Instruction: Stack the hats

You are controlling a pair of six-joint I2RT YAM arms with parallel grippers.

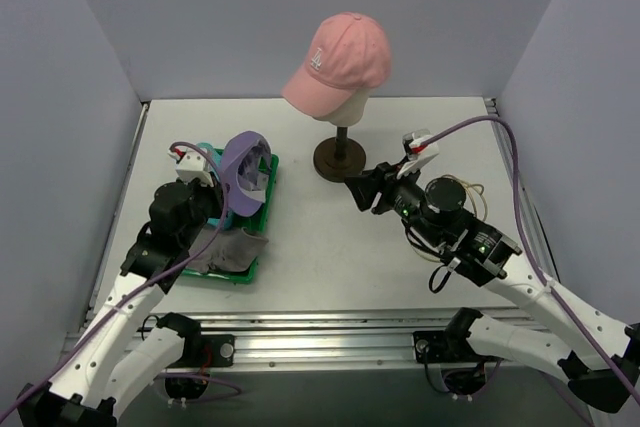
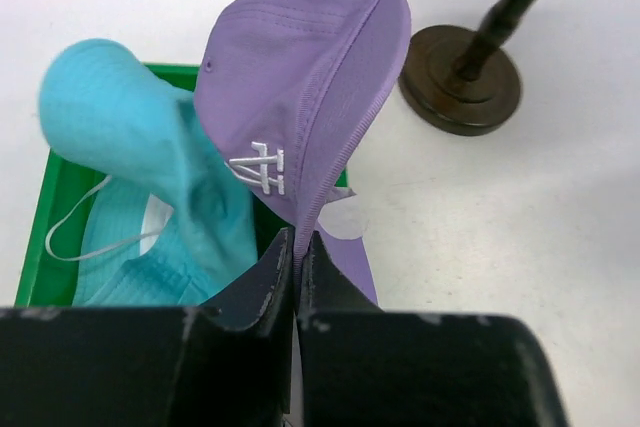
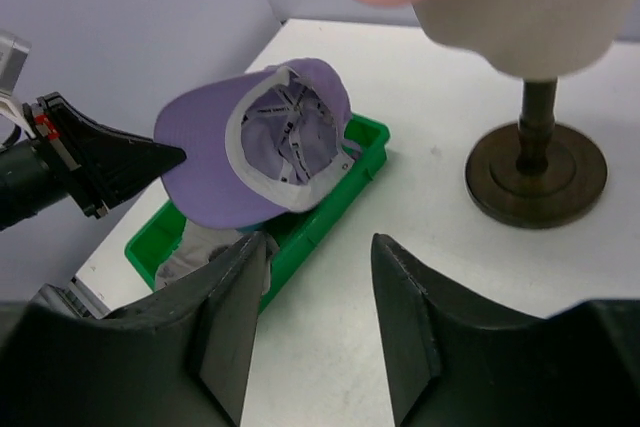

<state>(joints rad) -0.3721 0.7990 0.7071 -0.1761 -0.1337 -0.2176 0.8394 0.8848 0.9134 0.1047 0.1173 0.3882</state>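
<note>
The pink cap (image 1: 338, 60) sits on the cream mannequin head. My left gripper (image 1: 222, 209) is shut on the brim of the lavender cap (image 1: 245, 171) and holds it lifted over the green tray (image 1: 262, 217). In the left wrist view the jaws pinch the cap's brim (image 2: 318, 197). The teal bucket hat (image 2: 150, 177) lies beside it in the tray. The grey bucket hat (image 1: 228, 250) lies at the tray's near end. My right gripper (image 1: 357, 190) is open and empty, just in front of the stand's base. The lavender cap also shows in the right wrist view (image 3: 250, 147).
The mannequin head stands on a dark post with a round base (image 1: 339, 158) at the table's middle back. Grey walls close in on three sides. A metal rail runs along the near edge (image 1: 330, 332).
</note>
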